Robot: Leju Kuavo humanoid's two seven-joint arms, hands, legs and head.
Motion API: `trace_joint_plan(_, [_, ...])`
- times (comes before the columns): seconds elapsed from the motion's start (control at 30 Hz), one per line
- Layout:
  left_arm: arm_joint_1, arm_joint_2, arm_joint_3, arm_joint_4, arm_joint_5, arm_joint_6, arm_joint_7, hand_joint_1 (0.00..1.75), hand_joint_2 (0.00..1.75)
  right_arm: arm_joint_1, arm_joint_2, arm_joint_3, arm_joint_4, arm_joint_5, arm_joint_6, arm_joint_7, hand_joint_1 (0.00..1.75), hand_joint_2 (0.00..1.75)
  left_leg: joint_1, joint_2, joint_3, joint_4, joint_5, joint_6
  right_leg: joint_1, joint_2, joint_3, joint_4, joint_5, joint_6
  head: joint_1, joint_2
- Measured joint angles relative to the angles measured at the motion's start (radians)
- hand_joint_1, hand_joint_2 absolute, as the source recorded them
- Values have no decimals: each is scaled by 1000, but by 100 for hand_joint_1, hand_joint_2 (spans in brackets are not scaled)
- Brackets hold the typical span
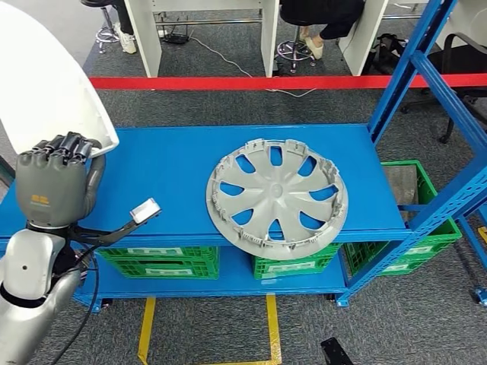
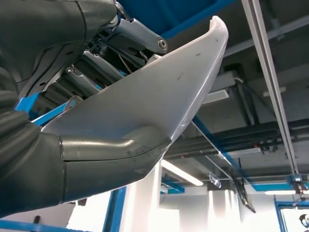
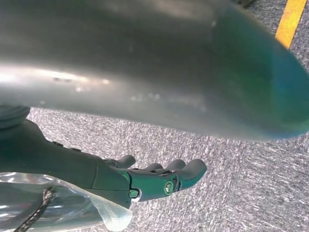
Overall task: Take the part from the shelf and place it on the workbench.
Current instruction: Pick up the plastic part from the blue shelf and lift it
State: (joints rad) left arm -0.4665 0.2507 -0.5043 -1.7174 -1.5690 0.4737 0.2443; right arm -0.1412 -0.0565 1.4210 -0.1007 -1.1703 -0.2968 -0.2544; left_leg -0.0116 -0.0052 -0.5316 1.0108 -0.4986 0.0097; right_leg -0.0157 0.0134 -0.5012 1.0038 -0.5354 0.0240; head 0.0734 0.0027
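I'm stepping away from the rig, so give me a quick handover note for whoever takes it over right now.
Left hand: raised at the near left end of the blue shelf, gripping a white curved panel; the left wrist view shows the fingers on one face and the thumb on the other.
Right hand: hanging over grey carpet, fingers loosely extended, holding nothing.
A grey hubcap lies flat on the shelf, untouched. Green crates sit on the level below.
Done: panel picked up.
Left: carry it to the workbench and set it down.
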Motion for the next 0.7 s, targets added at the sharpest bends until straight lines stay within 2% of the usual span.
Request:
trace_joint_plan(0.2, [-60, 63, -116, -1, 0, -10, 194, 175, 175, 0, 0, 3, 0, -23, -1, -9, 0, 0, 0, 0, 0, 0, 0, 0, 0, 0, 0, 0, 0, 0, 0, 0])
trace_joint_plan(0.27, [-82, 86, -154, -1, 0, -12, 236, 175, 175, -1, 1, 8, 0, -30, -2, -8, 0, 0, 0, 0, 0, 0, 0, 0, 0, 0, 0, 0, 0, 0, 0, 0])
trace_joint_plan(0.43, [-95, 106, -202, -2, 0, -15, 246, 175, 175, -2, 1, 17, 0, -42, -6, -7, 0, 0, 0, 0, 0, 0, 0, 0, 0, 0, 0, 0, 0, 0, 0, 0])
trace_joint_plan(0.7, [-86, 104, -224, 4, 0, -15, 200, 175, 175, 1, 1, 22, 0, -67, -12, -7, 0, 0, 0, 0, -1, 0, 0, 0, 0, 0, -1, 0, 0, 0, 0, 0])
